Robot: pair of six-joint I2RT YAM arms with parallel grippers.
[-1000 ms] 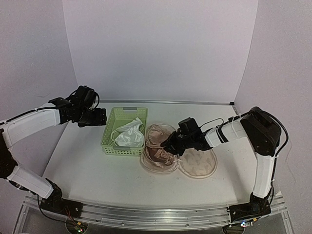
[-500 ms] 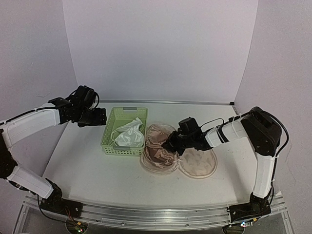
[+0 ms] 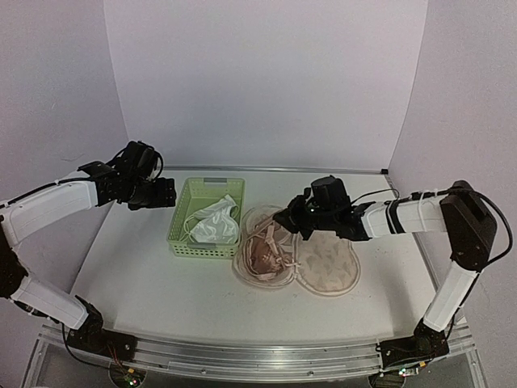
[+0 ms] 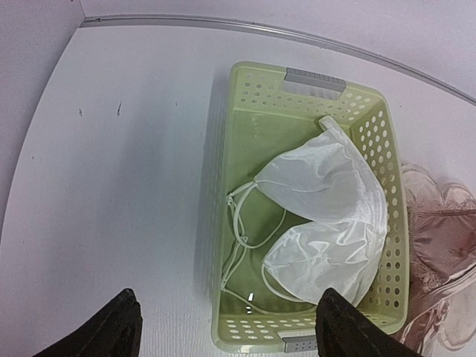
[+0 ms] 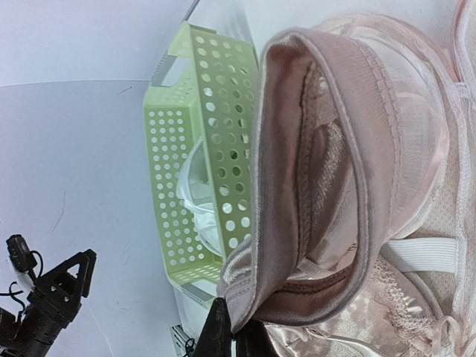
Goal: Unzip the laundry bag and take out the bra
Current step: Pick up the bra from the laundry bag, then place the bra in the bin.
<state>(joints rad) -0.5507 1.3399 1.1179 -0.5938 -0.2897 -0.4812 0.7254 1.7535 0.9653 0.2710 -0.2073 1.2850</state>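
pink bra [image 5: 320, 171] now raised from laundry bag [image 3: 331, 273], right fingers [image 5: 221, 327] pinching

The top external camera looks down from high behind the near edge, covering the whole table [image 3: 161, 283]. The left wrist camera looks down at a slant on the basket [image 4: 245, 149]. The right wrist camera sits close against the bra [image 5: 335, 149]. All three views share the basket.

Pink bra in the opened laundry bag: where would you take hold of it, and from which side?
Probably the thick band edge of the pink bra, coming from above on the right. That hem stands folded up off the laundry bag, giving a ridge to pinch, and the green basket crowds the left. The right gripper has its jaws shut there.
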